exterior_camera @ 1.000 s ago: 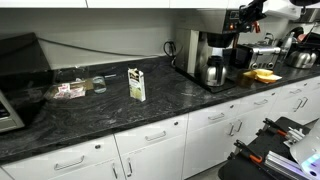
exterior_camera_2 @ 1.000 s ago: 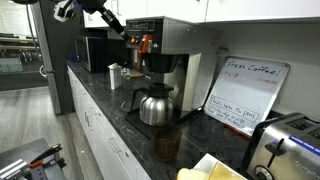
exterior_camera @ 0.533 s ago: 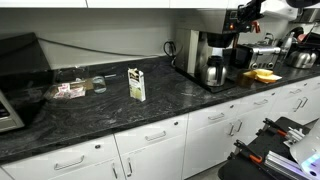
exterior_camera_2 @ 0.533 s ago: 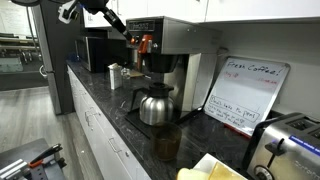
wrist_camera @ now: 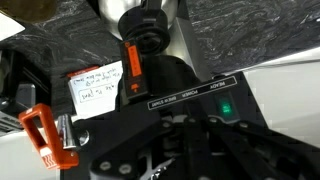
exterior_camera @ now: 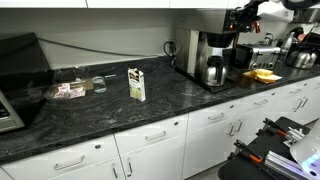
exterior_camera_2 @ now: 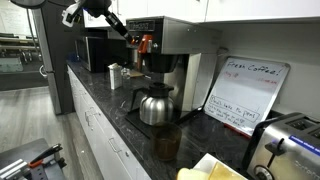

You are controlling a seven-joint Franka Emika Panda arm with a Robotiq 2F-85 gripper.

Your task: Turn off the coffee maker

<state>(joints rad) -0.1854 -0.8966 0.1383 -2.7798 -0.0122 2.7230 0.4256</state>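
Observation:
The black and steel coffee maker (exterior_camera: 208, 52) stands on the dark counter and shows in both exterior views (exterior_camera_2: 165, 55). A steel carafe (exterior_camera_2: 155, 105) sits under it. My gripper (exterior_camera_2: 129, 34) is at the machine's upper front, also seen in an exterior view (exterior_camera: 238, 17). In the wrist view my gripper (wrist_camera: 198, 128) looks shut and empty, its tips just short of the control panel near the POWER label. A green READY light (wrist_camera: 226, 108) glows beside it. An orange handle (wrist_camera: 133, 65) lies beyond.
A small carton (exterior_camera: 136, 83) and a packet (exterior_camera: 70, 90) stand on the counter. A whiteboard sign (exterior_camera_2: 245, 95) and a toaster (exterior_camera_2: 285, 145) are beside the machine. Upper cabinets hang above. A microwave (exterior_camera_2: 97, 50) stands behind the arm.
The arm has shifted slightly toward the coffee maker; the gripper stays at the panel. The green light is on.

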